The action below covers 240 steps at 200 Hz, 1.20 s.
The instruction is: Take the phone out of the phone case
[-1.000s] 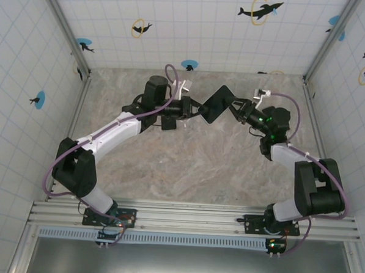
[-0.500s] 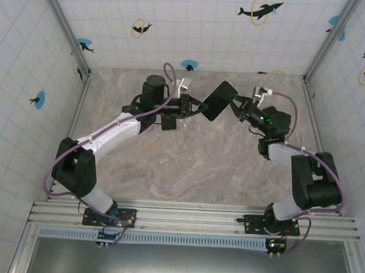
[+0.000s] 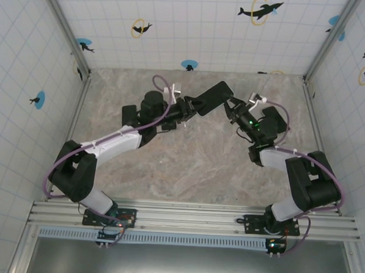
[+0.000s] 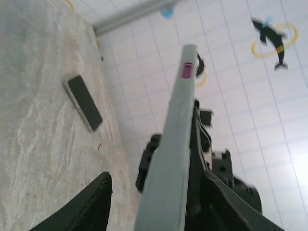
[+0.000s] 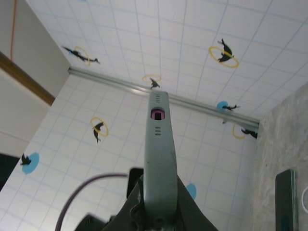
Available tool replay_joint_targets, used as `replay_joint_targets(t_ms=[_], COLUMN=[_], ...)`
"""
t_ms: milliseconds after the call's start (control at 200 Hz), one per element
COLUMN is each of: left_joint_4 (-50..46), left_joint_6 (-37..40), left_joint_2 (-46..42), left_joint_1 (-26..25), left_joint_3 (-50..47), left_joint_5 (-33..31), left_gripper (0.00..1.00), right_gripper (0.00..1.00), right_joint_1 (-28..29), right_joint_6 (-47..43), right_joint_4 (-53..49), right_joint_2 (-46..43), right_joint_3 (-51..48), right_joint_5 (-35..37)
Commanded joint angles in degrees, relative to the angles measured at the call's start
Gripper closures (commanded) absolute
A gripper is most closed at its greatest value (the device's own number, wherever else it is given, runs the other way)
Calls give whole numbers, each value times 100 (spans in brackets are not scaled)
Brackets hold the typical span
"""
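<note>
The phone case is held up above the back of the table, between the two arms, with a dark face toward the top camera. My right gripper is shut on its right end. In the right wrist view the grey-green case edge with a pink port opening is pinched between the fingers. My left gripper is open around the other end. In the left wrist view the case edge stands between the fingers, with a clear gap to the left finger. I cannot tell the phone apart from the case.
A dark, flat, phone-shaped slab lies on the marble table near a wall; a similar slab lies at the right edge of the right wrist view. White tiled walls with dolphin stickers close in the table on three sides.
The right gripper has closed on the case and the left gripper's jaws have opened. The case has shifted slightly up and toward the back wall with both wrists.
</note>
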Motion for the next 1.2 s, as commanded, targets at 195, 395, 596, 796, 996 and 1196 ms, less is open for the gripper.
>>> replay_joint_targets(t_ms=[195,395,596,796,996,1196], left_joint_4=[1854,2578,3094,3096,3114,3080], left_joint_6=[-1247,-1805,-2280,-2462,-2499,-2473], left_joint_2=[-194,-11,418,713,766,794], left_joint_1=[-890,-1345,-1581,-1714,-1734,-1743], left_joint_3=[-461,-777,-492,-66,64,83], left_joint_5=[-2888,-4126,-4408,-4347,-4361,-4291], left_gripper=[53,59,64,66,75,89], right_gripper=[94,94,94,95,95,91], right_joint_1=[715,1024,1247,1438,1560,1667], right_joint_6=[-830,-1049,-1243,-1266,-1304,-1387], right_joint_4=[-458,-1352,-1840,-1971,-1993,-2084], right_joint_2=[-876,-1334,-1571,-1573,-1553,-1554], right_joint_3=[-262,-365,-341,-297,-303,-282], right_joint_5=[2598,3317,3799,4027,4162,4128])
